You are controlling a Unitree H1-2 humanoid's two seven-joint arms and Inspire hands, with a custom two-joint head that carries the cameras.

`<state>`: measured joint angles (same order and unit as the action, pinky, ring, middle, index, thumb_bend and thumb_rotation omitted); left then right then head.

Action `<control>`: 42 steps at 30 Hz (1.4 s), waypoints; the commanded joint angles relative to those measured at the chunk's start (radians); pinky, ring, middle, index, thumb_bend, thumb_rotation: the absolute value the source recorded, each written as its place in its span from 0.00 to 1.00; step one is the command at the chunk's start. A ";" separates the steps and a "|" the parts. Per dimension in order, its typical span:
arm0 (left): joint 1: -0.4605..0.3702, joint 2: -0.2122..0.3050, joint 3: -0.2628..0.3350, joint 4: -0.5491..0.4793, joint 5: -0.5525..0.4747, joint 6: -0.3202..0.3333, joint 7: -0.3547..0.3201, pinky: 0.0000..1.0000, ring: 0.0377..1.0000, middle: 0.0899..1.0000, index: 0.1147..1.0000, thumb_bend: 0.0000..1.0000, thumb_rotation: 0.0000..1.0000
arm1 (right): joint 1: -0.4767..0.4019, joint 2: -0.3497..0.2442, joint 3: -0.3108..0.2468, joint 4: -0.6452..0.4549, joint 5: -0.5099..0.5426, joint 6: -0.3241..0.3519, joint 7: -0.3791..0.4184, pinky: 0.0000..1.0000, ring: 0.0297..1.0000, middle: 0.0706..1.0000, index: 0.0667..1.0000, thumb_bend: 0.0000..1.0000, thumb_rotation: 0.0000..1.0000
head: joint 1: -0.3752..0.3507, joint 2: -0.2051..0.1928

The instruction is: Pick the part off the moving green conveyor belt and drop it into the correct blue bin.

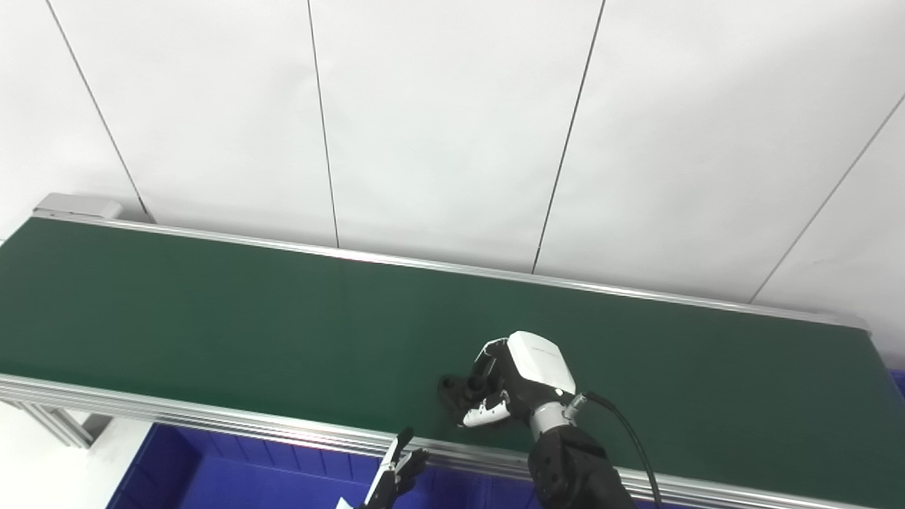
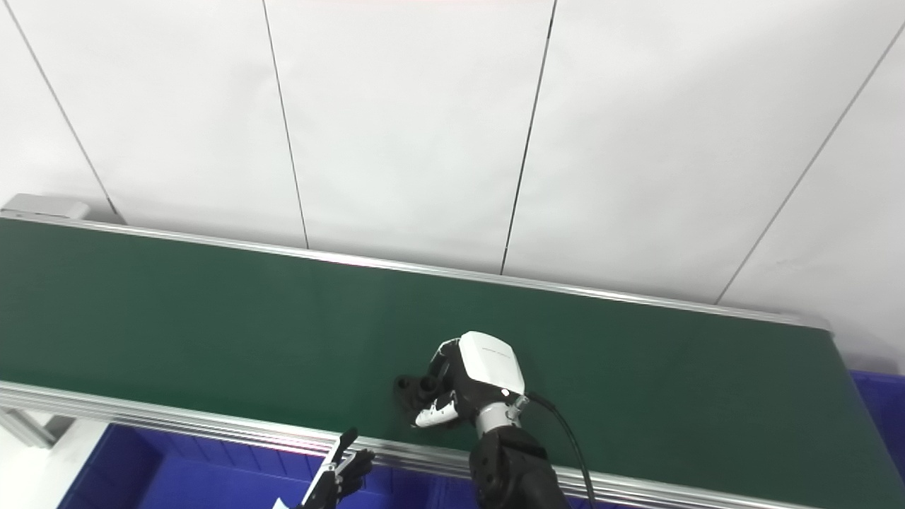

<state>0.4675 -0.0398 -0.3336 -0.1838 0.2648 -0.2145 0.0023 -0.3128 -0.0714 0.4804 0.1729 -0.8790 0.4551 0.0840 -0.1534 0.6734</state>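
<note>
1. Belt (image 1: pixel 212 318): dark green, runs as a diagonal band from the left edge to the right edge of the frame, dropping slightly toward the right. Surface plain, apart from the spot under the right hand.
2. Rails (image 1: pixel 212 417): silver aluminium along both long edges; the near rail is ribbed and crosses the lower part of the frame.
3. End cap (image 1: pixel 74 206): small grey block at the belt's far left corner, upper left.
4. Wall (image 1: pixel 452 120): white panels with thin dark seams, fills the whole upper half.
5. Bin (image 1: pixel 212 474): blue, below the near rail at bottom left. A second blue sliver (image 2: pixel 880 410) shows at the right edge, past the belt end.
6. Right hand (image 1: pixel 505 385): white-backed, over the belt at lower centre just inside the near rail, fingers curled down round the part. Looks closed on it; whether it's lifted clear of the belt, can't tell.
7. Part (image 1: pixel 452 391): small, black, sticking out to the left of the right hand's fingers, on or just above the belt. Shape too dark to make out.
8. Left hand (image 1: pixel 396 472): bottom edge, left of centre, in front of the near rail over the bin. Dark fingers with white parts visible, loosely spread, nothing in them.
</note>
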 commanded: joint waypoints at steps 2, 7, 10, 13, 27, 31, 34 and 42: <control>-0.008 -0.013 -0.016 -0.031 -0.005 -0.021 -0.004 0.90 0.90 0.91 1.00 0.60 0.89 | 0.016 -0.015 0.006 -0.057 0.015 -0.046 -0.007 0.23 0.28 0.37 0.48 0.52 0.00 | -0.017 0.005; -0.003 0.003 -0.007 -0.051 -0.019 -0.008 -0.018 0.91 0.91 0.91 1.00 0.60 0.92 | 0.044 -0.052 0.005 -0.182 -0.004 -0.039 0.010 0.24 0.29 0.37 0.49 0.52 0.00 | -0.060 0.015; 0.000 0.013 0.003 -0.066 -0.029 0.005 -0.027 0.91 0.91 0.91 1.00 0.59 0.93 | 0.053 -0.068 0.002 -0.288 -0.031 -0.011 0.055 0.20 0.25 0.42 0.46 0.53 0.00 | -0.088 0.023; -0.001 0.026 0.009 -0.081 -0.051 0.019 -0.037 0.92 0.92 0.92 1.00 0.59 0.96 | 0.063 -0.065 -0.018 -0.374 -0.059 0.008 0.103 0.20 0.24 0.43 0.45 0.53 0.00 | -0.123 0.033; -0.008 0.087 0.054 -0.157 -0.082 0.084 -0.076 0.92 0.93 0.93 1.00 0.69 1.00 | 0.186 -0.047 -0.077 -0.691 -0.371 -0.008 0.397 0.19 0.23 0.43 0.45 0.53 0.00 | -0.297 0.129; -0.014 0.105 0.073 -0.196 -0.117 0.123 -0.096 0.94 0.94 0.94 1.00 0.68 1.00 | 0.269 -0.069 -0.079 -0.763 -0.501 -0.052 0.476 0.13 0.17 0.43 0.45 0.53 0.00 | -0.343 0.163; -0.023 0.120 0.091 -0.225 -0.148 0.161 -0.114 0.96 0.94 0.95 1.00 0.69 1.00 | 0.333 -0.066 -0.092 -0.803 -0.560 -0.082 0.524 0.12 0.16 0.43 0.45 0.53 0.00 | -0.377 0.183; -0.055 0.156 0.131 -0.264 -0.181 0.234 -0.141 0.95 0.93 0.94 1.00 0.68 1.00 | 0.458 -0.010 -0.140 -0.890 -0.663 -0.157 0.674 0.14 0.19 0.43 0.45 0.53 0.00 | -0.450 0.217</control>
<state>0.4190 0.1064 -0.2078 -0.4090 0.0982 0.0173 -0.1343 0.1459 -0.1004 0.3486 -0.6741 -1.5115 0.3447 0.7400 -0.6044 0.8912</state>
